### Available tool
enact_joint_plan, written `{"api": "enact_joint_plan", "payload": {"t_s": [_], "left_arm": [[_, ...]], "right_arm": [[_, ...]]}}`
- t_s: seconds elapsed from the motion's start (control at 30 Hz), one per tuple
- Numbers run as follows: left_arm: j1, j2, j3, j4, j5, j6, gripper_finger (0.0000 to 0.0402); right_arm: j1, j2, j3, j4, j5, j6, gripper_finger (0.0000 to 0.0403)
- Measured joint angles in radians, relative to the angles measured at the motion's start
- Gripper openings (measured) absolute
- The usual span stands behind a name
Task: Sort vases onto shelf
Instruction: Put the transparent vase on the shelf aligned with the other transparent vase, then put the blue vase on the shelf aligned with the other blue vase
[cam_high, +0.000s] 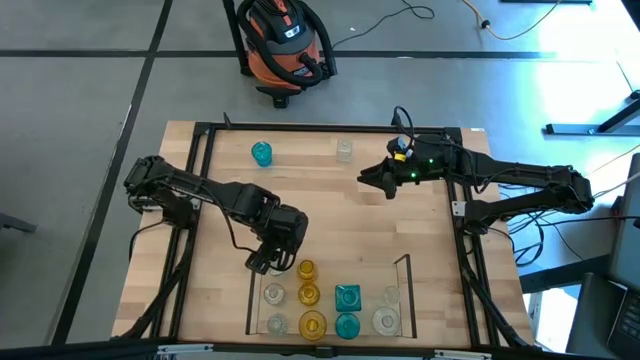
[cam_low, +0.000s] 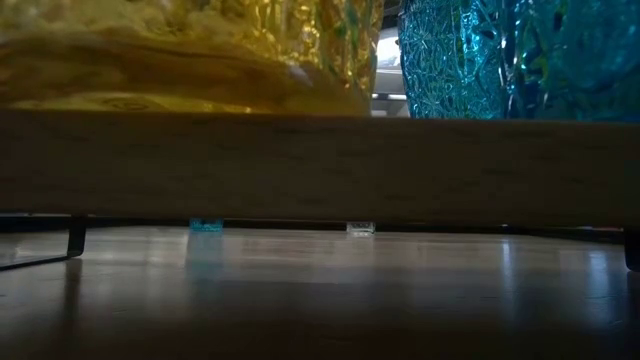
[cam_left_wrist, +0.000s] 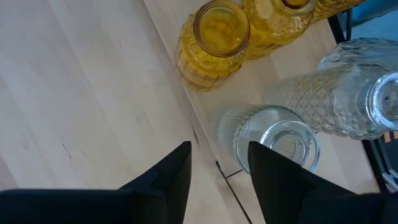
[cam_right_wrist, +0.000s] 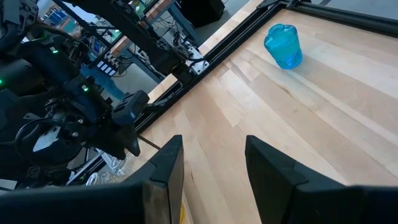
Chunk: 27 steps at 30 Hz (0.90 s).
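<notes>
The shelf (cam_high: 330, 335) lies at the table's near edge, bounded by a thin dark rail (cam_high: 250, 300). Several vases stand upright on it: amber ones (cam_high: 309, 294), teal ones (cam_high: 347, 297) and clear ones (cam_high: 386, 320). A teal vase (cam_high: 261, 153) and a clear vase (cam_high: 344, 150) stand near the far edge. My left gripper (cam_high: 262, 265) hangs open above the shelf's left rail, pointing down, with nothing between its fingers; below it are a clear vase (cam_left_wrist: 277, 140) and an amber vase (cam_left_wrist: 214, 40). My right gripper (cam_high: 365, 178) hovers open over the far middle, empty, facing the teal vase (cam_right_wrist: 283, 45).
A black frame (cam_high: 200, 200) runs round the tabletop. Bare wood lies between the far vases and the shelf. An orange vacuum cleaner (cam_high: 285, 45) stands on the floor beyond the far edge. The low view looks under the shelf board (cam_low: 320, 165).
</notes>
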Motion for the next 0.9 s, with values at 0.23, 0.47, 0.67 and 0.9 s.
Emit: {"api": "enact_joint_plan", "payload": {"t_s": [0.23,0.47,0.67,0.9], "left_arm": [[0.001,0.000,0.000,0.000,0.000,-0.001,0.0151],[0.018,0.000,0.001,-0.016,-0.100,0.014,0.0150],[0.134,0.000,0.090,-0.065,-0.174,-0.009,0.0143],[0.404,-0.001,0.281,0.018,-0.173,-0.043,0.0134]], "right_arm": [[0.000,0.000,0.000,0.000,0.000,0.000,0.0135],[0.000,0.000,0.000,0.000,0.000,0.000,0.0135],[0.000,0.000,0.000,0.001,0.000,0.000,0.0135],[0.000,0.000,0.000,0.003,0.000,0.000,0.0135]]}}
